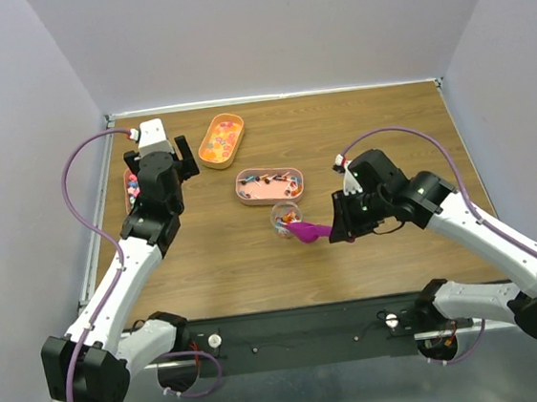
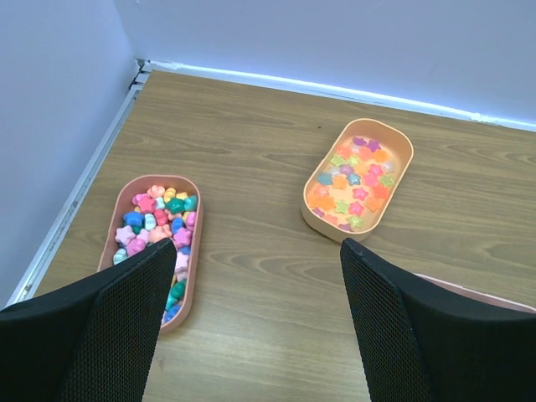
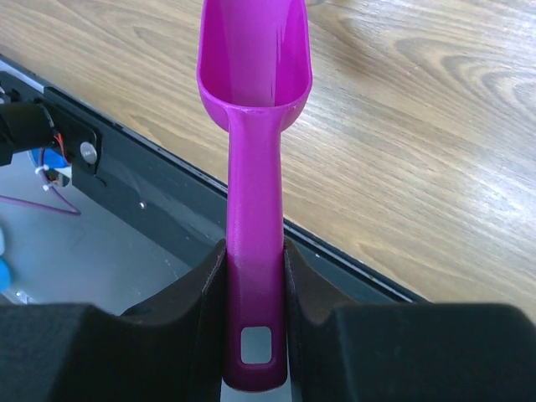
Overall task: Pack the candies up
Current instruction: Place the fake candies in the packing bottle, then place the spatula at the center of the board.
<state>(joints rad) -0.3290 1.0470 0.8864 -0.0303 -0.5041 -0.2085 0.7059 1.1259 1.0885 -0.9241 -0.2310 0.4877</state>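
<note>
Candies (image 1: pixel 266 181) lie in an oblong peach tray (image 1: pixel 270 201) mid-surface, just beyond a small clear cup (image 1: pixel 283 219). Nearer them, our right end effector (image 1: pixel 335 230) clamps a magenta scoop (image 1: pixel 305 230), its long axis pointing left at the cup.

From the left wrist, our left end effector (image 2: pixel 260 260) hangs wide open above glossy star-shaped candies in a left-edge tray (image 2: pixel 195 251).

From the right wrist, we see the smooth plastic handle pinched and the bowl apparently empty.

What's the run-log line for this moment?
left gripper: open, above left tray | right gripper: shut on magenta scoop handle | scoop bowl: by clear cup | candies: in trays
</note>
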